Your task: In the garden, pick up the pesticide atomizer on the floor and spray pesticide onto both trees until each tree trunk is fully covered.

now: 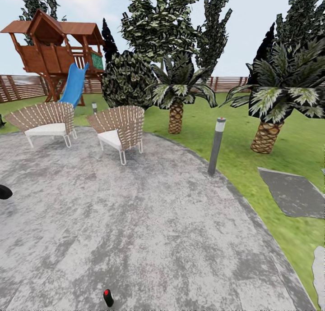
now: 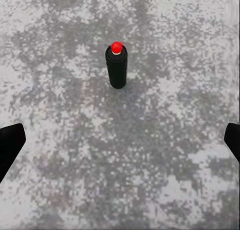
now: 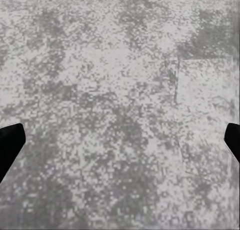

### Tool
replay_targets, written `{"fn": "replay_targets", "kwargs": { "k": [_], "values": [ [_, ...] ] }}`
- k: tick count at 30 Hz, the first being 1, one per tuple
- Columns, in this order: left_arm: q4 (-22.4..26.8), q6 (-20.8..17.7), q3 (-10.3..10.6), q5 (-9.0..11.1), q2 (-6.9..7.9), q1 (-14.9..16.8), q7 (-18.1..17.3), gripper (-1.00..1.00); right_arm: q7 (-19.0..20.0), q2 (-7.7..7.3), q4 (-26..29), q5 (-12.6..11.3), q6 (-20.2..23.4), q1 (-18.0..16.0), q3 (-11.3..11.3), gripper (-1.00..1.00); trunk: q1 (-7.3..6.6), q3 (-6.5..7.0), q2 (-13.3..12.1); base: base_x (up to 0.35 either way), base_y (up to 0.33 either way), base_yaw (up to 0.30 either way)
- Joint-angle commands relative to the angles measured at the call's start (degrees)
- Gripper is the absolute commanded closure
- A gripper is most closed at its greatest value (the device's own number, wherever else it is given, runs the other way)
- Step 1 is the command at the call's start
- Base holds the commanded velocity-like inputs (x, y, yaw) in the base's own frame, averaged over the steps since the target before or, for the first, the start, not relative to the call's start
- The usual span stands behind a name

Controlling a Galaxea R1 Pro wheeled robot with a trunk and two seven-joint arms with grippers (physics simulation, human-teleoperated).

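Pesticide atomizer (image 2: 117, 66), a small dark green-black cylindrical spray bottle with a red tip, is seen standing upright on the mottled grey round paved patio (image 1: 149, 221), not on the grass, at about six o'clock in the head view, close to the robot's base. In the left wrist view it is found at roughly twelve o'clock from the left gripper (image 2: 120, 145), well ahead of the fingertips and close to the line midway between them, with its long axis vertical and the red tip uppermost. The left gripper's dark fingers are spread wide at the frame edges and nothing is held between them. The right gripper (image 3: 120, 145) is likewise spread wide and empty, over bare paving. The left arm is judged the nearer one, so a straight advance over the bottle is likely called for before closing across its upright body. Two scaly-trunked palms (image 1: 176, 115) stand beyond the patio's far edge and two woven wicker chairs just inside it.
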State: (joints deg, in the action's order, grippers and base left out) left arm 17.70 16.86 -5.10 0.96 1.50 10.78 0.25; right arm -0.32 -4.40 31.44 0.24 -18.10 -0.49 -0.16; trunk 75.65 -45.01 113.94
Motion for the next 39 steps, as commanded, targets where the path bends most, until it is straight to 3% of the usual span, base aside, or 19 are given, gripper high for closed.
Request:
{"fn": "replay_targets", "kwargs": {
  "k": [1, 20, 39],
  "values": [
    [-0.03, 0.19, -0.09, 0.09, -0.01, 0.03, 0.02, -1.0, -0.03, 0.0, -0.06, 0.03, -0.17, -0.04, -0.01, -1.0, -0.01, -0.14, 0.02, 0.0, -0.274, 0.0],
    [-0.03, 0.31, -0.16, 0.18, 0.34, 0.03, 0.11, -1.0, -0.03, 0.0, -0.06, 0.03, -0.16, -0.04, -0.01, -1.0, -0.01, -1.82, 0.02, 0.019, -0.274, 0.006],
    [-0.03, 0.27, -0.18, 0.35, 1.57, 0.03, 0.2, -1.0, -0.03, 0.09, -0.06, 0.09, -0.17, -0.04, 0.02, -1.0, -0.01, -3.18, 0.02, 0.212, -0.217, 0.175]
  ]
}}
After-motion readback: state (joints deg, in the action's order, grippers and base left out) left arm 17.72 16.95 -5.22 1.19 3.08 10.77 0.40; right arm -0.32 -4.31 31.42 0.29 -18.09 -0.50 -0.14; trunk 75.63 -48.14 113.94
